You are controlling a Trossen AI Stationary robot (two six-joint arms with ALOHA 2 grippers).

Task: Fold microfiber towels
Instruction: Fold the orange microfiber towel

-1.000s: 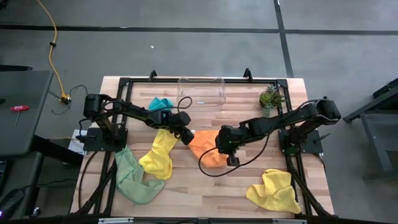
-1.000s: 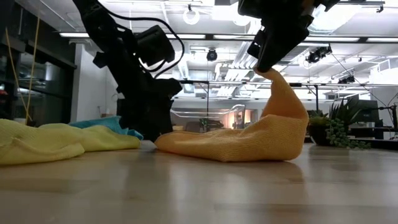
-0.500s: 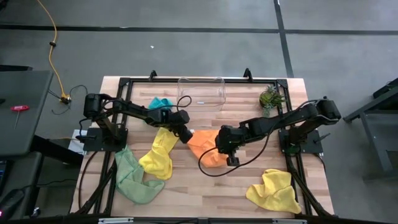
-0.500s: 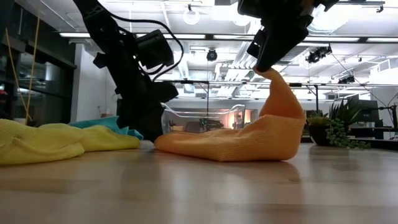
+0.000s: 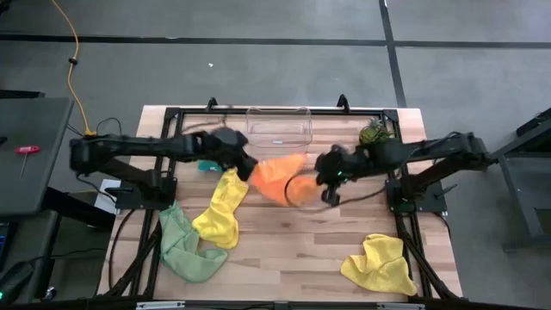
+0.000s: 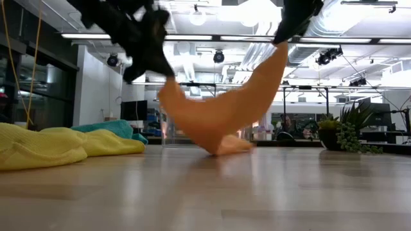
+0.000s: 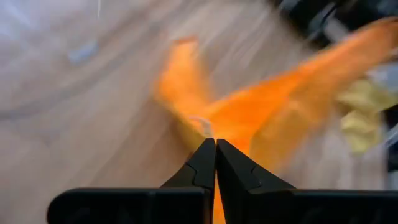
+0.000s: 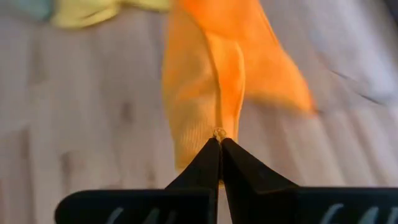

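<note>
Now the orange towel (image 5: 274, 176) hangs in the air over the middle of the table (image 5: 293, 250), stretched between both arms; the left gripper (image 5: 245, 169) is clenched on one corner, its fingers pressed together with orange cloth pinched at their tips in the left wrist view (image 7: 214, 149); the right gripper (image 5: 327, 172) is likewise clamped on the opposite corner, its tips meeting on a fold of the cloth in the right wrist view (image 8: 219, 144); from table height the towel (image 6: 218, 109) sags in a broad V between the two grips, its lowest point touching the wood; both arms are blurred in the overhead view. One yellow towel (image 5: 220, 211) lies crumpled on the left half of the table, just beside the light green towel (image 5: 182, 245), which lies at the near left edge; the teal-blue towel (image 5: 205, 164) shows only as a small patch under the left arm, near the far side; a second yellow towel (image 5: 379, 263) lies bunched at the near right corner, well apart from the others; a clear plastic bin (image 5: 277, 127) stands at the far edge, and a small potted plant (image 5: 373, 133) stands to its right.
</note>
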